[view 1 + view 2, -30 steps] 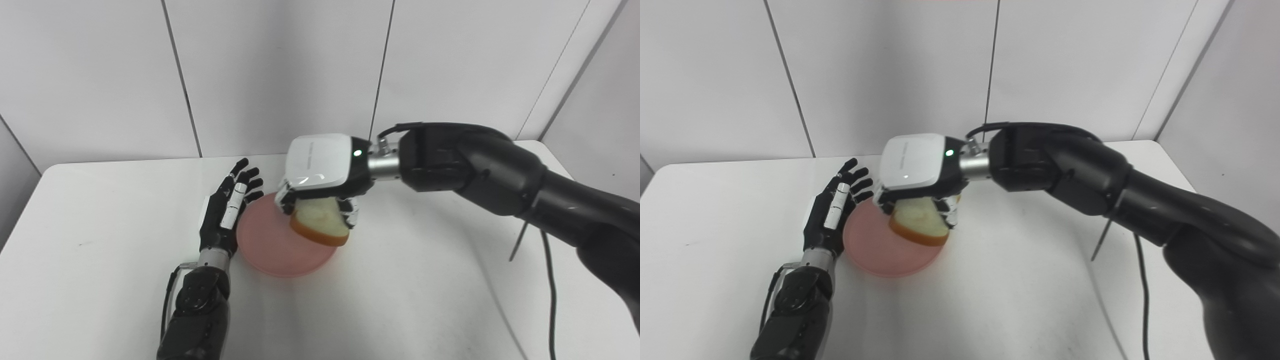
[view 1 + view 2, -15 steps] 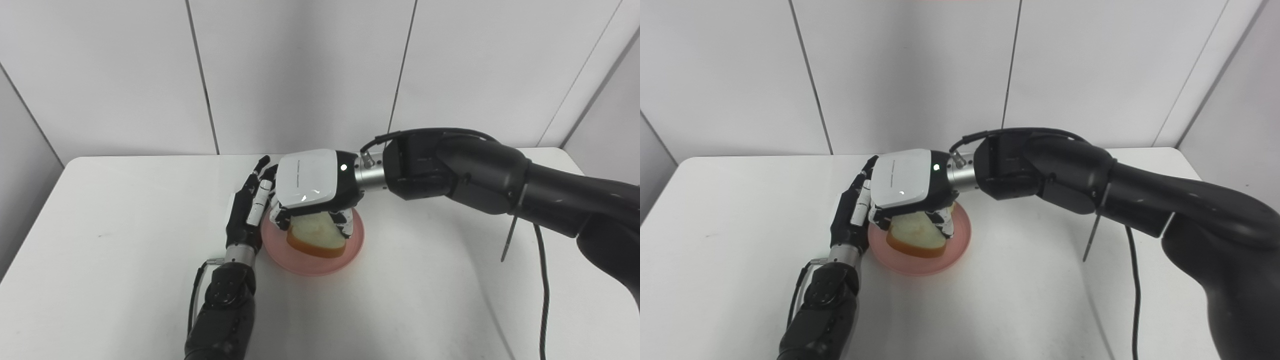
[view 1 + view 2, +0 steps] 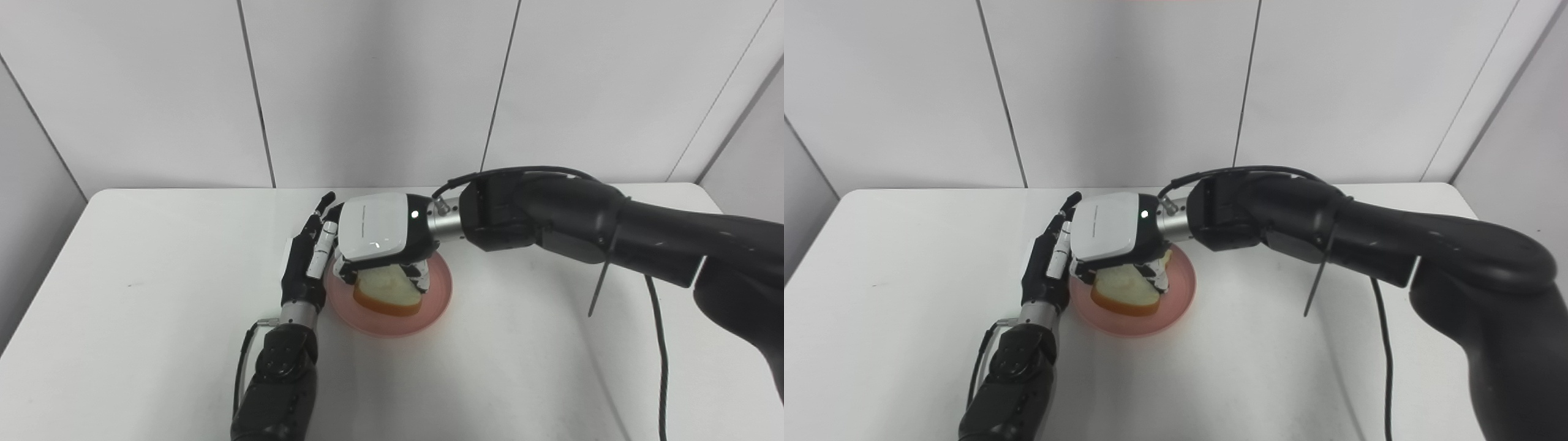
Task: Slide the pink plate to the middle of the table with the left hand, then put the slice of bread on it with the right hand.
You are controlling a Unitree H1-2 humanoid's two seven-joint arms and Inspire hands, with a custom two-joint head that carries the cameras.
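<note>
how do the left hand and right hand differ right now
The left hand is open, its fingers straight, beside the pink plate's left rim; the right hand is shut on the slice of bread over that plate. The left hand shows a black back, the right hand a white cover. Both hands are at the plate, near the middle of the table.

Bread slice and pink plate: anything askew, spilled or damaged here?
Nothing stands out. The bread slice sits over the pink plate, whole, gripped by the right hand. The left hand stands open at the plate's left rim. No crumbs show.
</note>
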